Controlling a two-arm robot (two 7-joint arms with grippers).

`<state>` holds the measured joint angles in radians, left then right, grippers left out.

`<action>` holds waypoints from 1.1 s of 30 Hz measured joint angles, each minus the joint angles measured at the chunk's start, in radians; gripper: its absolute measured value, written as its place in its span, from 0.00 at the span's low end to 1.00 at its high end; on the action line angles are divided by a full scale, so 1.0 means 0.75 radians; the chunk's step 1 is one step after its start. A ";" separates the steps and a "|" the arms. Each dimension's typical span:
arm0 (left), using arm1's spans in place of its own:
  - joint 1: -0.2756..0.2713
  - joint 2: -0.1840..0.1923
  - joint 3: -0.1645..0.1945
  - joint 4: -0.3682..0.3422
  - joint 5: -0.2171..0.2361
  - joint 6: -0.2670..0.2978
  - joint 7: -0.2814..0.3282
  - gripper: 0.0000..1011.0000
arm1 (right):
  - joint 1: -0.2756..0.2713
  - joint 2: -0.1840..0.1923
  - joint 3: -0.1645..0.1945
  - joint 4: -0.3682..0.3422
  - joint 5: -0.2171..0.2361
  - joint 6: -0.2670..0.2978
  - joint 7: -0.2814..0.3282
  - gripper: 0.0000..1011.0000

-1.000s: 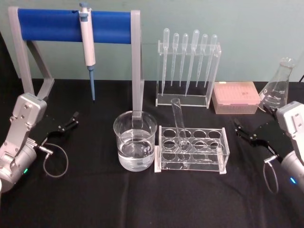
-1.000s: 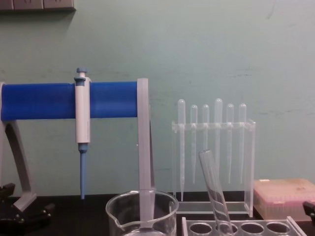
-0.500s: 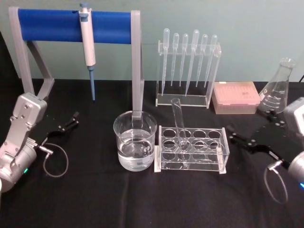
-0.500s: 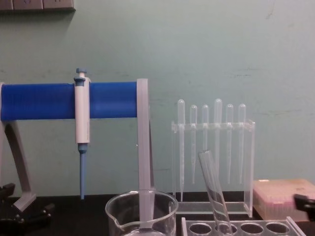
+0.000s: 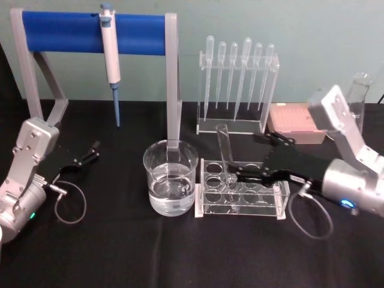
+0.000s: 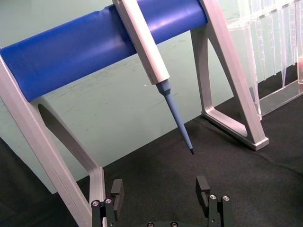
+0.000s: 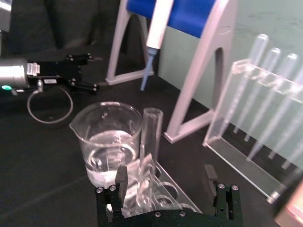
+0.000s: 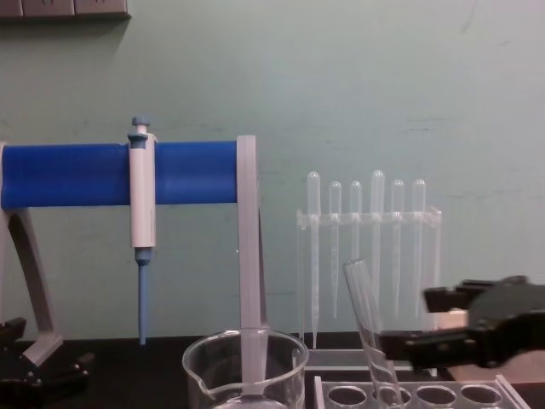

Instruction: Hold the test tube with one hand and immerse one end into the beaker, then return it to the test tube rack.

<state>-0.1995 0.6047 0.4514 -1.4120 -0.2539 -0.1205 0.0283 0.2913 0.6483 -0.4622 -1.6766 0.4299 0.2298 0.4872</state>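
Your right gripper (image 5: 245, 157) hangs over the right half of the rack (image 5: 282, 193), its fingers spread apart. The tube (image 5: 225, 149) is just ahead of their tips and nothing grips it. It stands tilted in a hole in the rack's left half. The beaker (image 5: 170, 179), part full of clear liquid, sits just left of the rack. Your left gripper (image 5: 90, 152), fingers also apart, rests well left of the rack.

Head looks down; chest (lower, nearer perhaps) shares the beaker (image 5: 171, 174).
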 joint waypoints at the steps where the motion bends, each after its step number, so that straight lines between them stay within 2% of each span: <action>1: 0.000 0.000 0.000 0.000 0.000 0.000 0.000 0.99 | 0.014 -0.011 -0.007 0.010 -0.001 0.005 0.009 0.99; 8: 0.000 0.000 0.000 0.000 0.000 0.000 0.000 0.99 | 0.096 -0.081 -0.050 0.080 -0.006 0.030 0.049 0.99; 17: 0.000 0.000 0.000 0.000 0.000 0.000 0.000 0.99 | 0.136 -0.122 -0.080 0.118 -0.014 0.033 0.062 0.99; 20: 0.000 0.000 0.000 0.000 0.000 0.000 0.000 0.99 | 0.147 -0.136 -0.091 0.132 -0.014 0.038 0.063 0.95; 26: 0.000 0.000 0.000 0.000 0.000 0.000 0.000 0.99 | 0.155 -0.149 -0.100 0.141 -0.016 0.052 0.058 0.78; 27: 0.000 0.000 0.000 0.000 0.000 0.000 0.000 0.99 | 0.155 -0.149 -0.100 0.141 -0.016 0.052 0.058 0.78; 31: 0.000 0.000 0.000 0.000 0.000 0.000 0.000 0.99 | 0.155 -0.155 -0.100 0.147 -0.016 0.056 0.047 0.63; 33: 0.000 0.000 0.000 0.000 0.000 0.000 0.000 0.99 | 0.154 -0.157 -0.100 0.149 -0.016 0.056 0.043 0.59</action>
<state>-0.1995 0.6047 0.4514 -1.4120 -0.2539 -0.1205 0.0283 0.4065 0.5304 -0.5372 -1.5650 0.4177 0.2718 0.5194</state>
